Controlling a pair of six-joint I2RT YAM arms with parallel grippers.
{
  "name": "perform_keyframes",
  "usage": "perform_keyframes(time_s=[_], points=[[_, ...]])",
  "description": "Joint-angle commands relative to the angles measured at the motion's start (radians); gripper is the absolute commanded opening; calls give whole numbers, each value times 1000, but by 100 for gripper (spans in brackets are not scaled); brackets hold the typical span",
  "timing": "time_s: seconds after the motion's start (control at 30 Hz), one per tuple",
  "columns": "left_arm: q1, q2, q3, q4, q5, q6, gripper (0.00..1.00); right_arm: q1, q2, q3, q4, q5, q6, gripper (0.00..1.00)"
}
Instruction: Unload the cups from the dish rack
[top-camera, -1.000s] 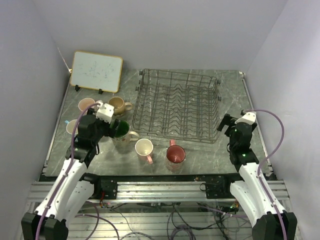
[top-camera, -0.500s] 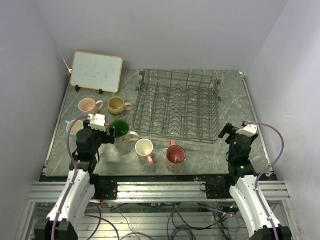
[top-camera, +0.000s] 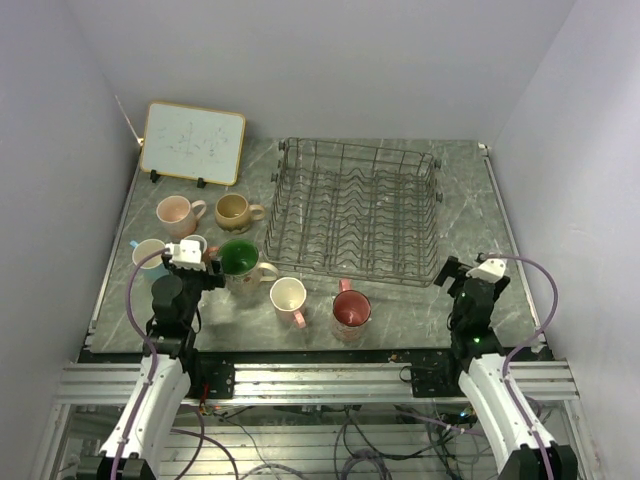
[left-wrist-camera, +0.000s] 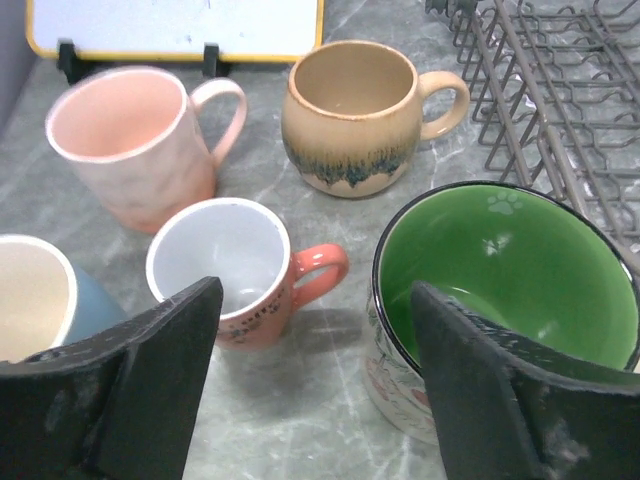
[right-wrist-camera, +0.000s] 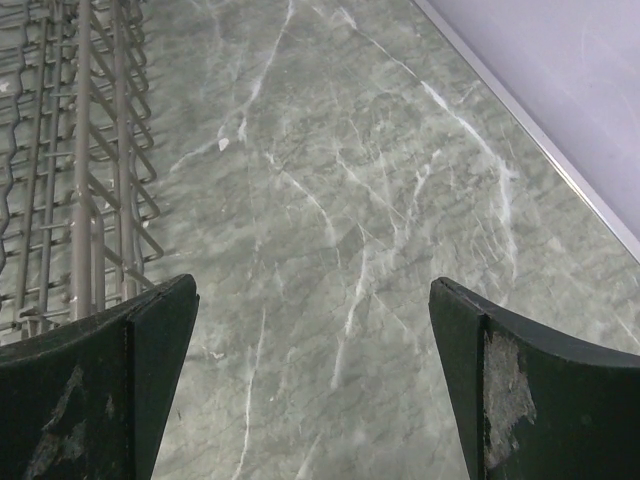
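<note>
The dish rack (top-camera: 355, 210) stands empty at the back middle of the table. Seven cups stand on the table to its left and front: pink (top-camera: 175, 211), tan (top-camera: 235, 210), light blue (top-camera: 148, 254), small salmon (top-camera: 195, 243), green-inside (top-camera: 240, 260), cream (top-camera: 288, 296) and dark pink (top-camera: 351, 309). My left gripper (top-camera: 203, 266) is open and empty, low, just near of the salmon cup (left-wrist-camera: 225, 265) and the green-inside cup (left-wrist-camera: 510, 280). My right gripper (top-camera: 452, 274) is open and empty over bare table (right-wrist-camera: 350, 250), right of the rack's near right corner (right-wrist-camera: 70, 150).
A wood-framed whiteboard (top-camera: 192, 143) leans at the back left, behind the pink cup (left-wrist-camera: 130, 140) and the tan cup (left-wrist-camera: 350, 115). The light blue cup (left-wrist-camera: 35, 300) is at my left finger. The table's right edge (right-wrist-camera: 540, 140) meets the wall.
Both arms have drawn back toward the near edge and dropped lower. The left gripper is still at the green-inside cup, which stays on the table.
</note>
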Motion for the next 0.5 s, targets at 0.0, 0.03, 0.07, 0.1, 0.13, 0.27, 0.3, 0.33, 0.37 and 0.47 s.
perform_keyframes(time_s=[0.0,0.03,0.07,0.1,0.13,0.27,0.3,0.33,0.37,0.47], points=[[11,63,-6,22,-48,-1,99,-3,82,-12,138,2,-20,100],[10,54,-9,18,-50,-1,98,-2,91,-20,160,-29,-39,100],[10,47,-11,16,-50,-1,97,2,87,-33,184,-78,-66,100],[11,48,-11,17,-49,-1,97,6,64,-51,193,-121,-89,100],[10,55,-7,21,-50,-1,97,10,31,-75,208,-162,-111,100],[10,57,-6,20,-51,-2,97,10,54,-92,237,-215,-137,100],[11,53,-6,18,-52,-2,97,11,72,-86,239,-212,-134,100],[11,51,-8,17,-52,-2,97,11,66,-85,237,-213,-135,100],[10,51,-7,17,-52,-2,97,11,44,-88,226,-216,-135,100],[11,51,-7,16,-54,-2,97,10,-14,-101,199,-213,-133,100]])
